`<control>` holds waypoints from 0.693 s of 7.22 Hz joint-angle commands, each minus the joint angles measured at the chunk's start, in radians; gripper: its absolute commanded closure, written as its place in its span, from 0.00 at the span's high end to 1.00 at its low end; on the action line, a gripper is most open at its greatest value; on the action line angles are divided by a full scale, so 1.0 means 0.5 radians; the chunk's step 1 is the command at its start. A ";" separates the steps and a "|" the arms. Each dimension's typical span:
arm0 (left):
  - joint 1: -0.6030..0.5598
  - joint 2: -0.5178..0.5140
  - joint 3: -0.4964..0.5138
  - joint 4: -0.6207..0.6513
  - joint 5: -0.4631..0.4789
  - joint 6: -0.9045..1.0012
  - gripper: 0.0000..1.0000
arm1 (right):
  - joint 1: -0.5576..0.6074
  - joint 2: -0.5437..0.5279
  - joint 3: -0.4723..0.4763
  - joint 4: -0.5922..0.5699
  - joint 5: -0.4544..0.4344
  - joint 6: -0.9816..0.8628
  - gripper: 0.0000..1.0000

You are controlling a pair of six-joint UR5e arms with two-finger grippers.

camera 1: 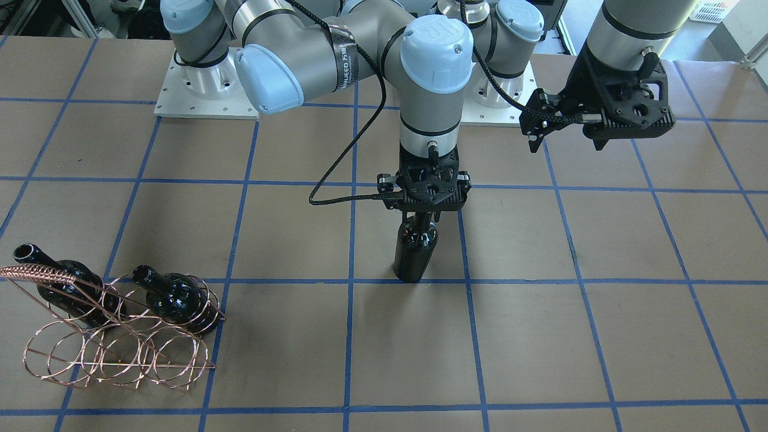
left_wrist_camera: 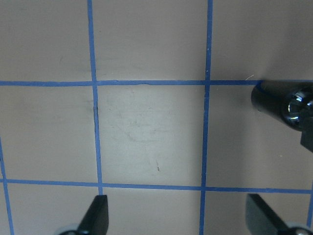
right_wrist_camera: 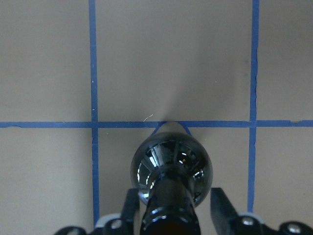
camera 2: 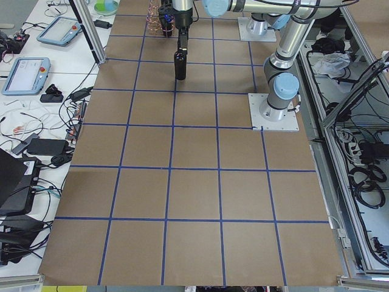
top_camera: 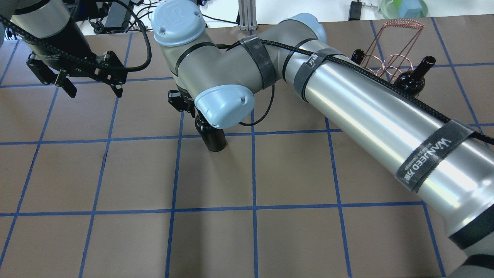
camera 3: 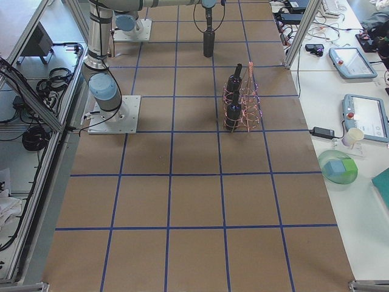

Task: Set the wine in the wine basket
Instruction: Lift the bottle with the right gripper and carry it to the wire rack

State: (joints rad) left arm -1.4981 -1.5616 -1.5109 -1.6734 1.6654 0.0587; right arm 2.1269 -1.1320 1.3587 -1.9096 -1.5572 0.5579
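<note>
Wine: the wine (camera 1: 414, 258) stands upright near the middle of the table (camera 1: 540, 348), its base on a blue tape line and its open neck pointing straight up.
Right gripper: the right gripper (camera 1: 427, 211) sits over the neck from above, with a finger (right_wrist_camera: 131, 208) close on each side of the glass. I cannot tell whether the pads actually pinch it.
Left gripper: the left gripper (top_camera: 94, 90) is spread wide and holds nothing. In the overhead view it hangs above the table at about 10 o'clock from the wine, apart from it.
Wine basket: the wine basket (camera 1: 120, 348) is well apart from the wine, at about 2 o'clock in the overhead view. A stowed bottle (camera 1: 72, 288) and a second stowed bottle (camera 1: 177, 300) lie slanted in its rings, necks raised.
Deciding relation: the wine's long axis is vertical while the stowed ones slant, so the carry probably needs a tilt before insertion. The right arm is nearer and on the basket's side.
Step in hand: probably securing the neck before lifting.
Risk: smooth glass could slip in the fingers.
</note>
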 commanded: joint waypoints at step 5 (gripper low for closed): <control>-0.001 0.009 -0.003 -0.004 -0.090 0.005 1.00 | -0.068 -0.140 -0.011 0.158 -0.048 -0.145 0.19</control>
State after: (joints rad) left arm -1.4987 -1.5583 -1.5122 -1.6753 1.6546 0.0602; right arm 2.1155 -1.1653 1.3552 -1.8591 -1.5790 0.5217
